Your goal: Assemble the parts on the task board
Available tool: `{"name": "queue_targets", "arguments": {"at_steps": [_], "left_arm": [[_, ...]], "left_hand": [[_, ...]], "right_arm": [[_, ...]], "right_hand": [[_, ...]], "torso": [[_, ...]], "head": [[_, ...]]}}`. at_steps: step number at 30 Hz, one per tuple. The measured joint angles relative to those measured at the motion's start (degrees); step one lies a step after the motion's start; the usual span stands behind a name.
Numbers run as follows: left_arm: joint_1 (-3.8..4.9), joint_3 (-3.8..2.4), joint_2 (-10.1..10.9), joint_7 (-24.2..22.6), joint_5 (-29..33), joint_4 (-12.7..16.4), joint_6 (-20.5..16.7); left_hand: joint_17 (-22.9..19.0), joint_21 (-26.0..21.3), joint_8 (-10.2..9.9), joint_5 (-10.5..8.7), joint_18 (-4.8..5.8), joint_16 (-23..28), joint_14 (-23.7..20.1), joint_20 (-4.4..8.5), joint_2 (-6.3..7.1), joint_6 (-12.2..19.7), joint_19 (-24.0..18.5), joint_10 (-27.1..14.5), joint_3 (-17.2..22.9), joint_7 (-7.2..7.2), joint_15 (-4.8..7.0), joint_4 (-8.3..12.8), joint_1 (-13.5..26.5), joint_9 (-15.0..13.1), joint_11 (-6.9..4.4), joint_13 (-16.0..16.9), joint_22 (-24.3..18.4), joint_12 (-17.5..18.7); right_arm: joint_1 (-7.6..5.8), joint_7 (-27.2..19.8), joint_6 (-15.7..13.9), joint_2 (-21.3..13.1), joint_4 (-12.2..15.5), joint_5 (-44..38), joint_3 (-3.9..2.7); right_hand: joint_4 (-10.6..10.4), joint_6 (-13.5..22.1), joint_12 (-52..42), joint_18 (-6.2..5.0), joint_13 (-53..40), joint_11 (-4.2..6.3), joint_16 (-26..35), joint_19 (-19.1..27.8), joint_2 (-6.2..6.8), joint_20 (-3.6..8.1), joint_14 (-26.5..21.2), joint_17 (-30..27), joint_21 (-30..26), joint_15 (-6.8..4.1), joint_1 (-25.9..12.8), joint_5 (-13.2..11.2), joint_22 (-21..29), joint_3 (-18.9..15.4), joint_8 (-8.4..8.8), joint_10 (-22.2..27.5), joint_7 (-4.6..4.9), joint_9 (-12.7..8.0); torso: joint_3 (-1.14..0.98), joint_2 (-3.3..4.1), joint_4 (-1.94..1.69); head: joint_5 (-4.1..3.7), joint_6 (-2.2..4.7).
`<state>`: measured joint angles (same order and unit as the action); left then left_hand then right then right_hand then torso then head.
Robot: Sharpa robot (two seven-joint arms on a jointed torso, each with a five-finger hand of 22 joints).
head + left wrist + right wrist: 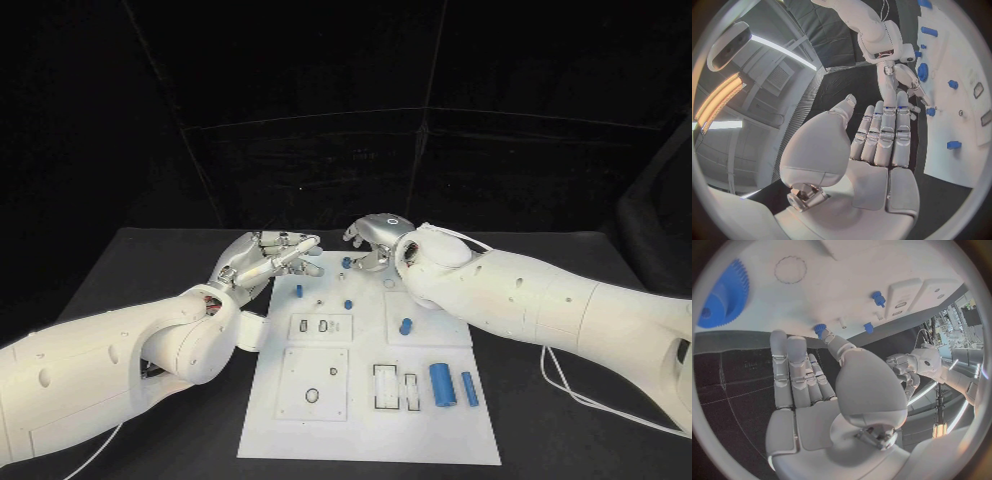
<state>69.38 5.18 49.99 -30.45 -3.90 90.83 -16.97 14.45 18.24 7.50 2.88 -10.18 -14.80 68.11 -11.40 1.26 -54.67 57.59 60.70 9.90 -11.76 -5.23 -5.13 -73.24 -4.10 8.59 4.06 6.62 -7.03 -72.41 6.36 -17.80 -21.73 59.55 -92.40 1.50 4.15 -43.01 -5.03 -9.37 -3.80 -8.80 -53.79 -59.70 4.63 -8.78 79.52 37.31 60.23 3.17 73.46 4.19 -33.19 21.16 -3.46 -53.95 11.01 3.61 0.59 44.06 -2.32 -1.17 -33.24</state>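
Both hands hover at the far end of the task board [289,420], which lies lengthwise on the black desk [130,270], long axis running away from the robot. The left hand [267,258] sits off the board's far left corner, fingers straight and side by side, holding nothing. The right hand [378,238] is at the far edge; the right wrist view catches its thumb tip touching a small blue peg [820,329] at the board's rim, other fingers extended, though I cannot tell whether it pinches it. Two blue cylinders [443,385] lie near the robot, long axes along the board. Both wrist views show a blue gear [720,297].
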Motion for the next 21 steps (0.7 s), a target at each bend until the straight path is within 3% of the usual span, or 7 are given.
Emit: {"name": "queue_targets", "arguments": {"at_steps": [4,8,10,12,16,18,21], "left_arm": [[0.0,0.0,0.1,0.0,0.0,0.0,0.1],[0.02,0.02,0.5,0.1,0.0,0.1,0.1],[0.04,0.02,0.6,0.1,0.0,0.1,0.1],[0.06,0.02,0.7,0.1,0.0,0.2,0.2],[0.07,0.02,0.9,0.2,0.0,0.2,0.3],[0.07,0.02,0.9,0.2,0.0,0.3,0.3],[0.07,0.02,0.9,0.2,0.0,0.2,0.4]], "left_hand": [[0.0,0.0,0.0,0.0,0.0,0.0,0.0,0.0,0.0,0.0,0.0,0.0,0.0,0.0,0.0,0.0,0.0,0.0,0.0,0.0,0.0,0.0],[0.1,0.0,0.0,0.0,0.0,0.0,0.0,0.0,0.0,0.0,0.0,0.0,0.0,0.0,0.0,0.0,0.0,0.0,0.0,0.0,0.0,0.0],[0.1,0.0,0.0,0.0,0.0,0.0,0.0,0.0,0.0,0.0,0.0,0.0,0.0,0.0,0.0,0.0,0.0,0.0,0.0,0.0,0.0,0.0],[0.1,0.0,0.0,0.0,0.01,0.0,0.0,0.0,0.0,0.0,0.0,0.0,0.0,0.0,0.0,0.0,0.0,0.0,0.0,0.0,0.0,0.0],[0.1,0.0,0.0,0.0,0.01,0.2,0.0,0.0,0.0,0.0,0.0,0.0,0.0,0.0,0.0,0.0,0.0,0.0,0.0,0.0,-0.1,0.0],[0.1,0.0,0.0,0.0,0.01,0.2,0.0,0.0,0.0,0.0,0.0,0.0,0.0,0.0,0.0,0.0,0.0,0.0,0.0,0.0,-0.1,0.0],[0.1,0.0,0.0,0.0,0.01,0.2,0.0,0.0,0.0,0.0,0.0,0.0,0.0,0.0,0.0,0.0,0.0,0.0,0.0,0.0,-0.1,0.0]], "right_arm": [[-0.04,0.0,-1.1,-3.2,3.4,0.3,0.0],[-0.6,-0.1,-2.3,-8.3,7.4,2.1,0.03],[-0.93,0.0,-2.6,-10.9,9.1,3.6,0.01],[-1.24,0.2,-2.6,-13.8,10.9,5.7,-0.1],[-1.6,1.1,-2.0,-17.3,12.6,8.9,-0.6],[-1.77,1.7,-1.1,-18.7,13.2,10.6,-0.81],[-1.82,2.8,0.8,-19.8,13.4,12.2,-0.94]], "right_hand": [[-0.5,-6.8,-2.7,0.0,-0.6,0.93,-3.6,-3.8,-0.65,0.43,2.1,4.4,2.9,-0.76,0.6,2.6,-5.3,-0.4,-1.85,-4.7,0.91,0.9],[-2.8,-10.2,-8.3,1.4,-3.0,3.84,-10.5,-10.1,-0.08,2.05,4.5,13.1,9.2,-2.72,-0.6,4.8,-15.6,-0.8,-3.18,-15.4,-1.19,1.2],[-4.1,-11.0,-11.4,1.4,-5.0,5.11,-12.3,-11.7,1.32,3.1,4.5,15.2,11.0,-3.94,-2.1,6.3,-18.5,-2.1,-3.42,-19.9,-2.07,1.2],[-5.4,-11.1,-15.3,2.75,-8.1,6.07,-14.8,-13.8,2.75,3.95,4.5,18.4,13.2,-4.7,-3.5,7.7,-22.2,-4.1,-3.42,-23.1,-2.99,1.2],[-7.7,-10.4,-27.6,3.64,-20.8,6.46,-20.7,-17.1,3.34,4.65,4.4,26.3,17.1,-4.83,-4.9,8.7,-29.1,-8.4,-3.41,-24.4,-3.63,0.8],[-9.4,-9.7,-39.5,3.63,-34.2,6.43,-23.8,-18.2,2.95,4.58,4.4,30.6,18.9,-4.83,-4.5,8.8,-32.2,-11.6,-3.41,-23.0,-3.13,0.7],[-11.0,-8.6,-47.7,4.53,-43.7,6.02,-26.2,-19.0,2.49,4.12,4.4,34.2,20.2,-4.83,-4.0,8.8,-34.6,-14.4,-3.42,-22.6,-2.88,0.6]], "torso": [[-0.02,0.0,0.07],[0.0,-0.1,0.24],[0.03,-0.17,0.41],[0.09,-0.28,0.64],[0.15,-0.4,0.99],[0.19,-0.45,1.15],[0.23,-0.49,1.42]], "head": [[-0.12,0.07],[-0.12,0.19],[-0.12,0.25],[-0.13,0.29],[-0.04,0.41],[0.02,0.46],[0.08,0.48]]}}
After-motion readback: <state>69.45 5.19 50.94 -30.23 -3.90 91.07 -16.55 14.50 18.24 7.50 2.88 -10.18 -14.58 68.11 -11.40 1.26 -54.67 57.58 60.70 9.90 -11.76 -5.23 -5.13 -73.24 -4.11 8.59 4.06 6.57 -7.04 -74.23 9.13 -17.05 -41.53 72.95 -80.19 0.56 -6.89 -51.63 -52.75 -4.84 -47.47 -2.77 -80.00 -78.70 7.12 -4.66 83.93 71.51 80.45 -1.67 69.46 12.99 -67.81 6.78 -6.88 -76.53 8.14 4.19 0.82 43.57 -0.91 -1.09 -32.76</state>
